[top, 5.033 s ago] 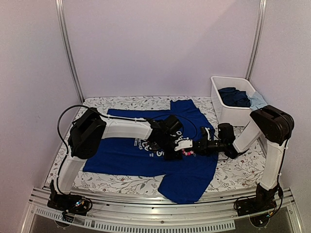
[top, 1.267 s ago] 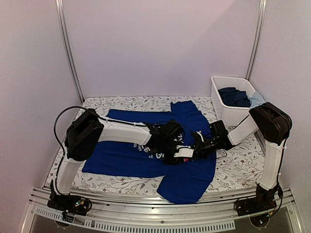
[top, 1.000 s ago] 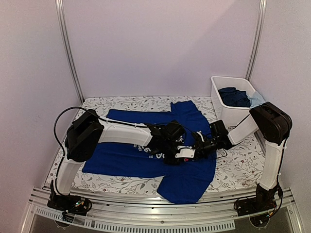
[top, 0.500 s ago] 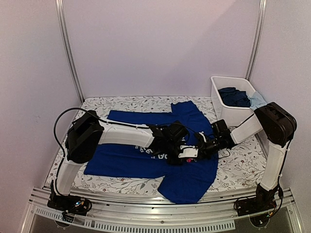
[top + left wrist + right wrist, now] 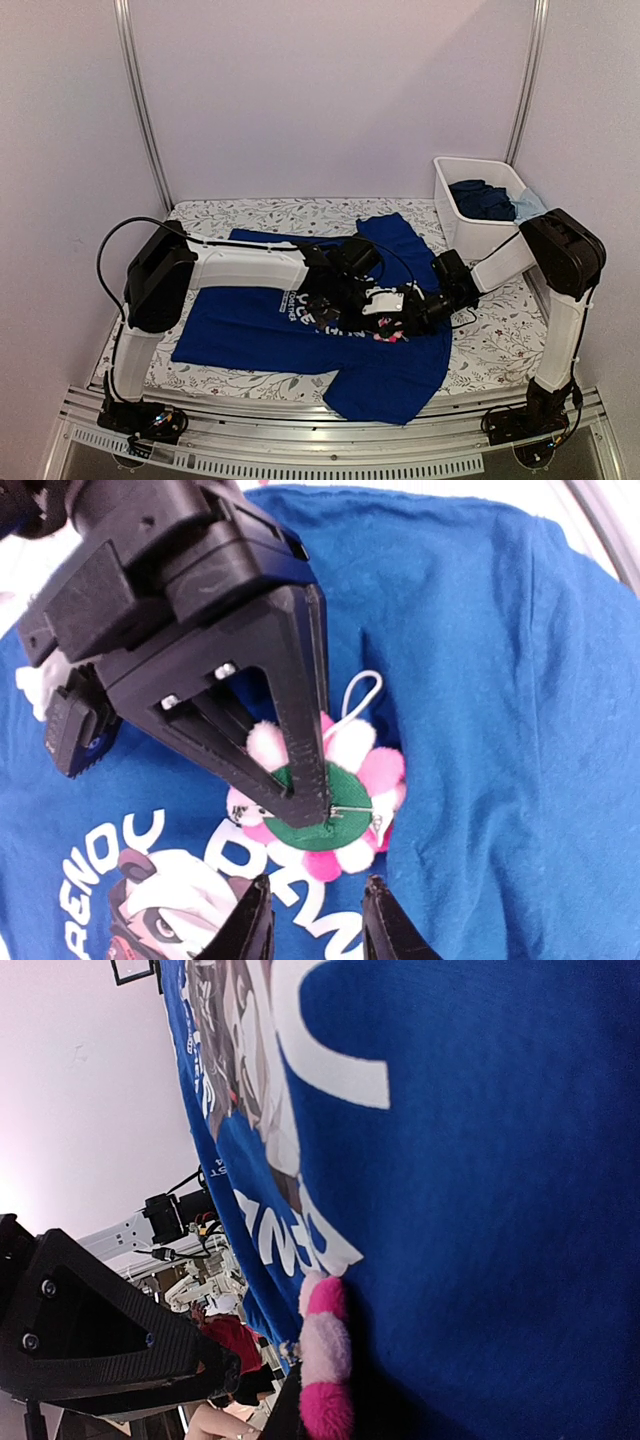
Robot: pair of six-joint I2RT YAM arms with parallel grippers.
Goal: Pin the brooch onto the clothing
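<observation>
Right gripper (image 5: 285,795) jaws are pinching the brooch (image 5: 335,815), pin side up, apparently touching the shirt (image 5: 480,680) beside its lettering; left gripper (image 5: 312,930) jaws are hovering spread, empty. Loose cloth bunching risks the pin missing.

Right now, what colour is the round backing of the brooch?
Green; the brooch shows it best in the left wrist view.

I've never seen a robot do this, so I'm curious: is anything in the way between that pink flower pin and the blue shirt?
Yes, the right gripper's lower finger is. The brooch, clamped in the right gripper, lies close over the T-shirt beside its white lettering, with its green back and pin facing the left wrist camera.
</observation>
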